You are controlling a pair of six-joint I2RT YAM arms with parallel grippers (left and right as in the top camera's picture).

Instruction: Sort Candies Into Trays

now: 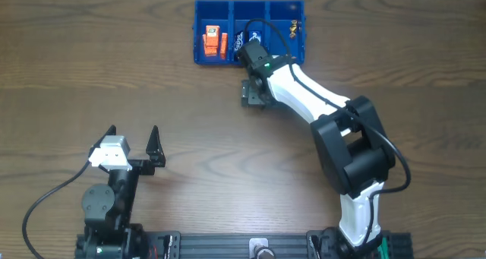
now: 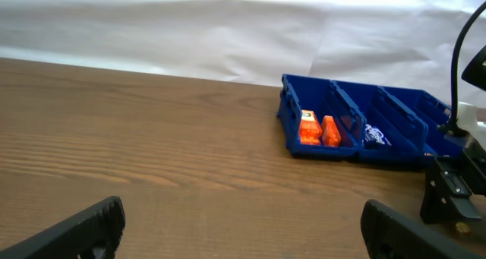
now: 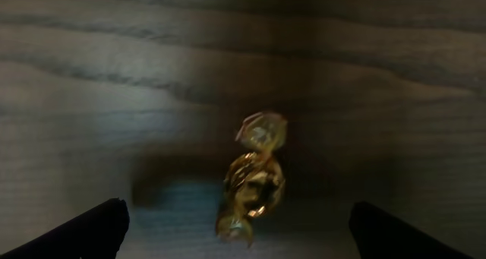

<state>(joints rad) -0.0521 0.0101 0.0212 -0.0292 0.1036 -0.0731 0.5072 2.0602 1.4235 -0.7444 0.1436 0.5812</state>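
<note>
The gold candy (image 3: 254, 175) lies on the counter (image 1: 114, 61), just in front of the blue tray (image 1: 199, 31), not in it. The right gripper (image 1: 254, 98) hangs low over it. Its fingers are spread wide, one on each side of the candy, w/ nothing held yet. The left gripper (image 1: 134, 134) is well apart, near its own base, also wide open & empty.

The candy is prob. very light. Its wrapper looks shiny & crinkly, so it may be slippery & could slide or spin if one finger bumps it first. The twisted ends look thin & floppy, so a pinch there could slip off. Best spot: the fat middle lump, squeezed from both sides at once, down near the wood. Too hard a squeeze might pop it out sideways.

In the tray, orange candies (image 1: 213, 41) sit in the left bin & blue-white candies (image 1: 240, 40) in the mid bin. The right bin seems to hold small gold bits, so I think the gold one goes there, tho it's too small to be sure.
</note>
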